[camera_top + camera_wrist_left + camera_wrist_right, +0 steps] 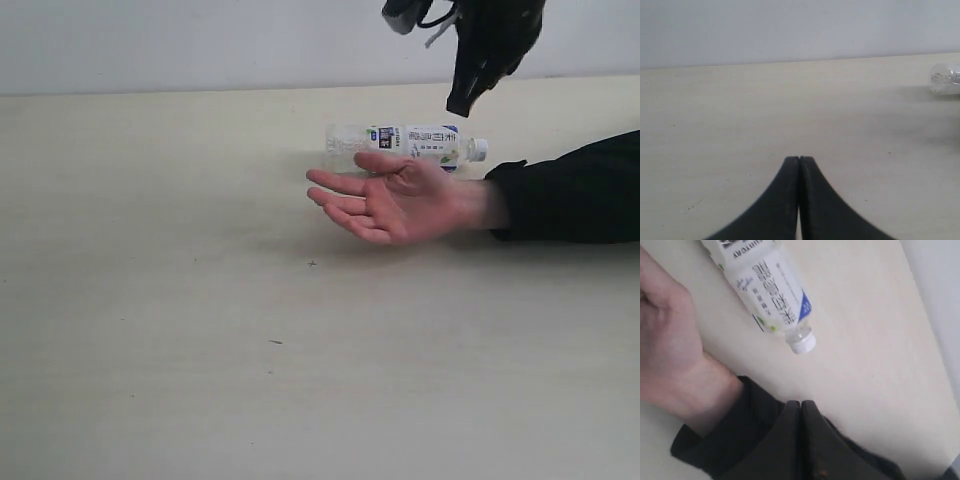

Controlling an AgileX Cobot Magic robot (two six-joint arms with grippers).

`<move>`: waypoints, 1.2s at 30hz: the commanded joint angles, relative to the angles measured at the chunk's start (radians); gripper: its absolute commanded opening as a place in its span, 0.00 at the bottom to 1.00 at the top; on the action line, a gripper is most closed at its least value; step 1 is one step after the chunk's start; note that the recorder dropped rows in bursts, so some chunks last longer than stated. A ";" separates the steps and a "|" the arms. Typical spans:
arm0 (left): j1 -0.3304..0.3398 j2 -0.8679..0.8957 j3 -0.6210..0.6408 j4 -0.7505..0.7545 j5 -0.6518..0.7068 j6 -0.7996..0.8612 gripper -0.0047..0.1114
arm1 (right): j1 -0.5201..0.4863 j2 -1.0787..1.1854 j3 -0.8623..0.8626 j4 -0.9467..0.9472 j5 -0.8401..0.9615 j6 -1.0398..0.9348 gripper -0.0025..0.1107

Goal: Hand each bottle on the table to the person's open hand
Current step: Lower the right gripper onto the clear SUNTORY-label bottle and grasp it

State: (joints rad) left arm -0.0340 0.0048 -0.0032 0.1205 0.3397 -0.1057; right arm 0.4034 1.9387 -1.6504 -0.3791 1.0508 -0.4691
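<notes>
The bottle (405,146) is laid flat on the table (150,300), at the far side of the person's open hand (395,200). The right gripper (463,100) above is shut, empty. Poked like that, the bottle could be rolled away.

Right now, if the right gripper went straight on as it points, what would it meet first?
Probably the person's black sleeve: the shut right gripper overlies it in its wrist view. The bottle lies cap-end just beyond; depth is unclear, so possibly that instead.
</notes>
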 commanded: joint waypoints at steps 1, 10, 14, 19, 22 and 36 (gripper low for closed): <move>0.003 -0.005 0.003 0.003 -0.009 -0.003 0.06 | -0.010 0.103 -0.073 -0.022 -0.049 -0.205 0.02; 0.003 -0.005 0.003 0.003 -0.009 -0.003 0.06 | -0.020 0.227 -0.082 -0.054 -0.140 -0.262 0.29; 0.003 -0.005 0.003 0.003 -0.009 -0.003 0.06 | -0.020 0.239 -0.082 -0.034 -0.169 -0.260 0.48; 0.003 -0.005 0.003 0.003 -0.009 -0.003 0.06 | -0.020 0.239 -0.082 -0.023 -0.171 -0.268 0.60; 0.003 -0.005 0.003 0.003 -0.009 -0.003 0.06 | -0.020 0.239 -0.082 -0.021 -0.174 -0.272 0.64; 0.003 -0.005 0.003 0.003 -0.009 -0.003 0.06 | -0.020 0.264 -0.082 0.006 -0.254 -0.298 0.67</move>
State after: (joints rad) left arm -0.0340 0.0048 -0.0032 0.1205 0.3397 -0.1057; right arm 0.3874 2.1858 -1.7214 -0.3760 0.8089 -0.7592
